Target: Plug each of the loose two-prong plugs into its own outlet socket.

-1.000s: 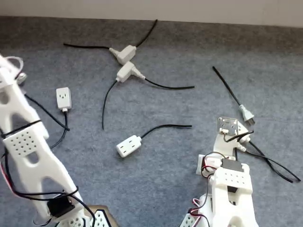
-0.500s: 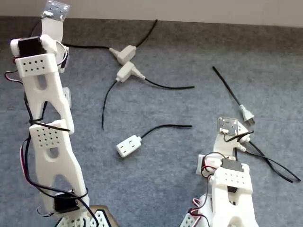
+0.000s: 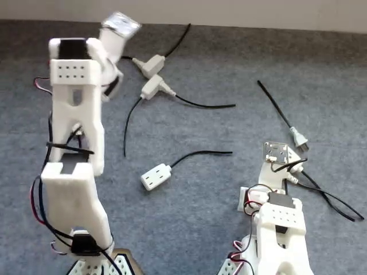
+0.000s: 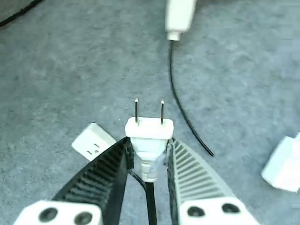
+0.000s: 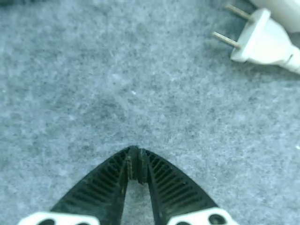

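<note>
While the left tool (image 4: 148,143) clamps a white two-prong plug (image 4: 149,131) by its body, prongs outward, over the bench's left half (image 3: 200,126), a free socket (image 3: 156,176) lies centre. The right tool (image 5: 137,164) rests pinched shut, empty, near a second plug (image 5: 262,42).

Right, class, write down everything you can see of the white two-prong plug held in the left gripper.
The two-prong plug has a white, plastic-looking body with a wide flat face. It narrows to a collar where a black cord leaves it. Two thin, straight metal prongs stand parallel on that face, pointing away from the wrist camera. The left gripper is shut on it, its black ribbed fingers pressing the body's two sides. It appears lifted clear of the grey carpet and is plugged into nothing.
</note>
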Available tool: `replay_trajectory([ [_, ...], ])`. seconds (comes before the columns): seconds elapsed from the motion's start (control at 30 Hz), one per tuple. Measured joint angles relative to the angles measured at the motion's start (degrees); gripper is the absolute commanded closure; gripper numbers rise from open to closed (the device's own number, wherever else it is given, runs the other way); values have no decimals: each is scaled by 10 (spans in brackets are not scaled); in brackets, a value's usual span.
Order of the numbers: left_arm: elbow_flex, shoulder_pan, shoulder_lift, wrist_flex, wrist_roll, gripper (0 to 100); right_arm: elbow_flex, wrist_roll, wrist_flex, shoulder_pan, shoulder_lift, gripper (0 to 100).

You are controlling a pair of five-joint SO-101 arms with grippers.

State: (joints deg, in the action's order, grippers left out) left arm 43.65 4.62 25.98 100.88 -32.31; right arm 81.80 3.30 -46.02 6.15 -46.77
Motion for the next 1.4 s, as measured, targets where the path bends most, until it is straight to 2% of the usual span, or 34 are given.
replay_trajectory([
  [0.13, -142, -58, -106, 0, -22, 993, 0, 0, 0, 0, 0, 990],
  [0.33, -259, -127, -229, 0, -21, 993, 0, 0, 0, 0, 0, 990],
  [0.6, -393, -238, -345, -49, 86, 993, 0, 0, 0, 0, 0, 990],
  [0.77, -472, -286, -389, -110, 157, 993, 0, 0, 0, 0, 0, 990],
  [1.1, -716, -380, -535, -375, 260, 993, 0, 0, 0, 0, 0, 990],
  [1.4, -1044, -380, -755, -718, 265, 993, 0, 0, 0, 0, 0, 990],
])
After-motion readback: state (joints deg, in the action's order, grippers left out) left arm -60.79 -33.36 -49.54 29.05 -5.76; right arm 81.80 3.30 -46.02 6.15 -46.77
